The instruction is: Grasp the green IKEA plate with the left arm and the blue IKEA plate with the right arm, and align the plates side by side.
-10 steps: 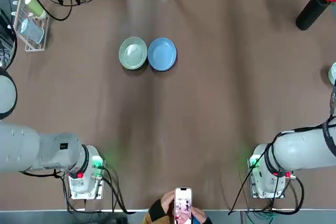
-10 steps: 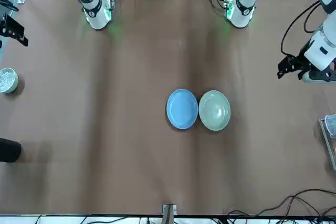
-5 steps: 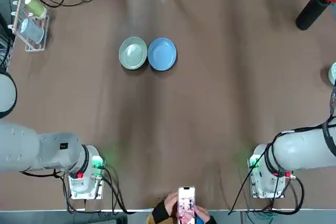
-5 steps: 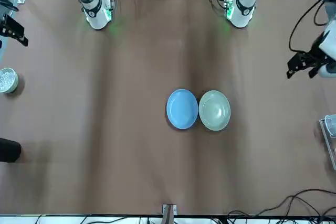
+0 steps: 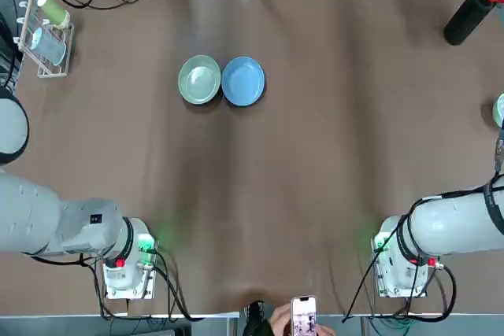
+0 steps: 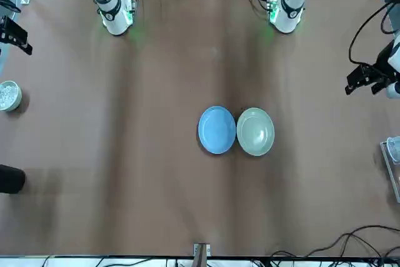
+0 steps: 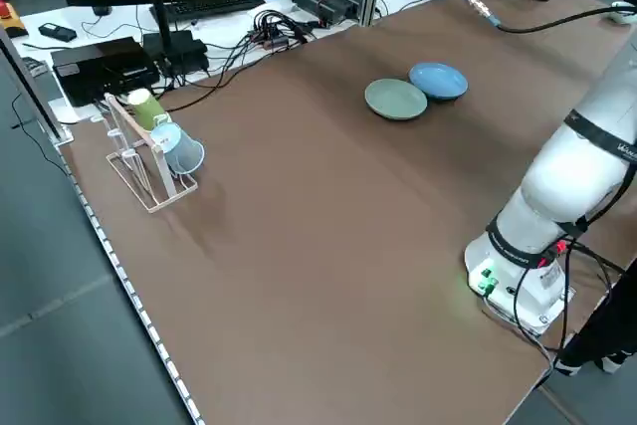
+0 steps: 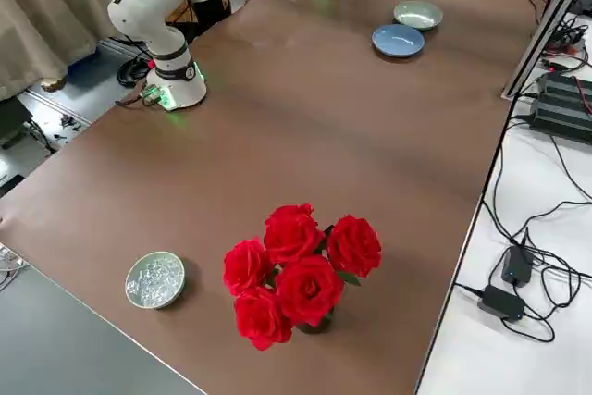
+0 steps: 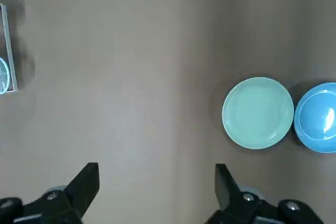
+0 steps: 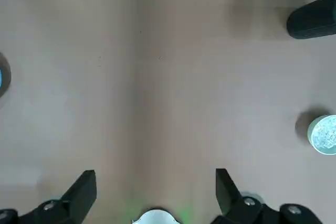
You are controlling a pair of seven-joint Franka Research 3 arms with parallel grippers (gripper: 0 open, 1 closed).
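Note:
The green plate (image 5: 199,80) and the blue plate (image 5: 242,81) lie flat on the brown table, side by side and rim to rim, at the far middle-left. In the front view the blue plate (image 6: 217,130) is on the left of the green plate (image 6: 255,131). My left gripper (image 6: 365,80) hovers open by the table's left edge, high above the surface. Its wrist view shows the left gripper (image 9: 156,187) empty, with the green plate (image 9: 258,113) well off. My right gripper (image 6: 14,32) is open and empty at the opposite edge, seen also as right gripper (image 10: 156,190).
A wire rack with cups (image 5: 47,33) stands at the far left corner. A black vase of red roses (image 8: 296,270) and a small bowl of glass beads (image 8: 154,279) are at the right edge. A person's hand holds a phone (image 5: 303,320) at the near edge.
My left gripper has drifted outward toward the table's left edge. The person's phone has shifted right along the near edge. The plates have not moved.

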